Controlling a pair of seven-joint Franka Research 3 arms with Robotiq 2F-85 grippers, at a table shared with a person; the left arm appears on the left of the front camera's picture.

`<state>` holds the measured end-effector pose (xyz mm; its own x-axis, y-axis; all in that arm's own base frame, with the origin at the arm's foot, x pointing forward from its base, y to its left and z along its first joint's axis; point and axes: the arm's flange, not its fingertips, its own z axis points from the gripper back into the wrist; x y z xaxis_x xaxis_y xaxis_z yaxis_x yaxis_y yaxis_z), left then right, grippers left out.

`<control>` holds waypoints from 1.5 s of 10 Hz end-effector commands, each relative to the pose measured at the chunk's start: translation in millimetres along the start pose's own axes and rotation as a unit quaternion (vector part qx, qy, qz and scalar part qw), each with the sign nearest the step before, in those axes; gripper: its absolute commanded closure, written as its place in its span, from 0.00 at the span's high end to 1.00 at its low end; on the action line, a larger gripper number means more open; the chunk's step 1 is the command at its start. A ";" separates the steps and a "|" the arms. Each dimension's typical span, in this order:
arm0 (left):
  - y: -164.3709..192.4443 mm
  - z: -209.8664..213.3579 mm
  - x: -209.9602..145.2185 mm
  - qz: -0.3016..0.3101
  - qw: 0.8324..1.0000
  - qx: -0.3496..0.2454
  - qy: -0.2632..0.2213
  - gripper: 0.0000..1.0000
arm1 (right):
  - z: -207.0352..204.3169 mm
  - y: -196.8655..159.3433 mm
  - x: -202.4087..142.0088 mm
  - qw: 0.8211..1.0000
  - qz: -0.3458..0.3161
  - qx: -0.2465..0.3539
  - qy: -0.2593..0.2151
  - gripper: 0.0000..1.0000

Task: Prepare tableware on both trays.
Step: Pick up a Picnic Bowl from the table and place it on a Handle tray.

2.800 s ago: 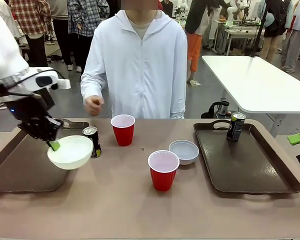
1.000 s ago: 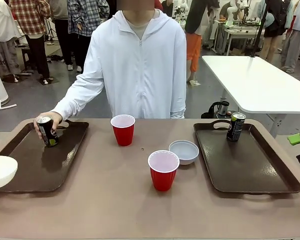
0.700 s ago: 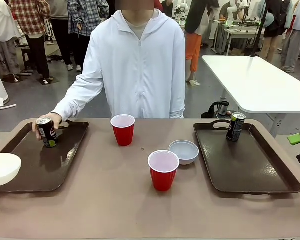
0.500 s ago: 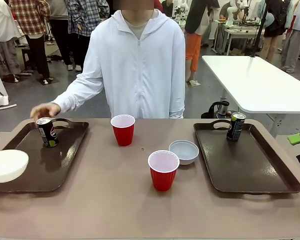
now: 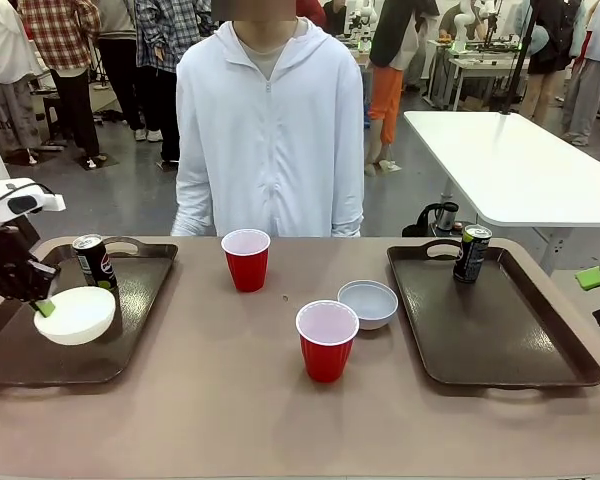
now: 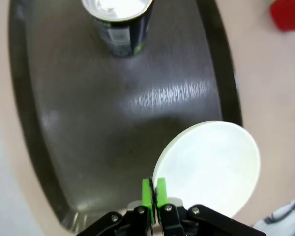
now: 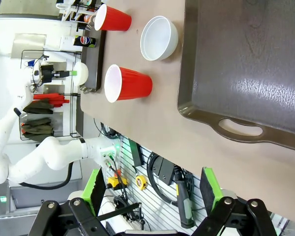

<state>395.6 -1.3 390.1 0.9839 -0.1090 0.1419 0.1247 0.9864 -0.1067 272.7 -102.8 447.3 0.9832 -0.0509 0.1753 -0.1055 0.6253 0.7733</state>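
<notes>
The left gripper (image 5: 44, 307) pinches the cream bowl (image 5: 80, 316) by its rim (over the left tray (image 5: 130, 335), near a can (image 5: 93, 263)); the right gripper (image 7: 153, 191) hangs released.

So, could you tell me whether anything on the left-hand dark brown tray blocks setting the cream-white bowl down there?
Nothing visible does. The left gripper holds the cream-white bowl by its rim above a bare stretch of the dark brown rectangular tray; the small dark drink can stands apart at its far end.
</notes>
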 end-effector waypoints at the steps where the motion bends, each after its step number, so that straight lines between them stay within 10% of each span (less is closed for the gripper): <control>1: 7.8 -19.3 7.1 -0.013 0.999 -0.028 -0.019 0.00 | 0.3 1.1 1.2 1.000 0.000 0.010 -0.003 1.00; 4: 11.1 -34.3 16.6 -0.007 1.000 -0.029 -0.009 0.00 | 0.3 1.1 1.2 1.000 0.000 0.010 -0.003 1.00; 5: 11.4 -37.0 18.7 -0.004 1.000 -0.028 -0.004 0.19 | 0.3 1.1 1.2 1.000 0.000 0.010 -0.003 1.00; 6: 12.0 -38.1 18.4 -0.003 1.000 -0.028 -0.001 0.61 | 0.3 1.1 1.2 1.000 0.000 0.010 -0.003 1.00; 8: 9.2 -31.1 15.4 -0.002 0.999 -0.042 0.005 1.00 | 0.3 1.1 1.2 1.000 0.000 0.010 -0.003 1.00; 12: -23.7 12.0 -17.9 -0.041 0.999 -0.026 0.020 1.00 | 0.3 1.1 1.2 1.000 0.000 0.010 -0.003 1.00; 13: -28.5 21.9 -24.9 -0.043 0.999 -0.016 0.020 0.74 | 0.3 1.1 1.2 1.000 0.000 0.010 -0.003 1.00; 15: -36.9 44.6 -36.0 -0.043 0.999 0.013 0.018 0.94 | 0.3 1.1 1.2 1.000 0.000 0.010 -0.003 1.00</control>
<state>373.3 -28.7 432.2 0.9707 -0.2096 0.1176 0.2230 0.9679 -0.1162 272.7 -102.8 447.2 0.9832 -0.0510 0.1751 -0.1053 0.6252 0.7733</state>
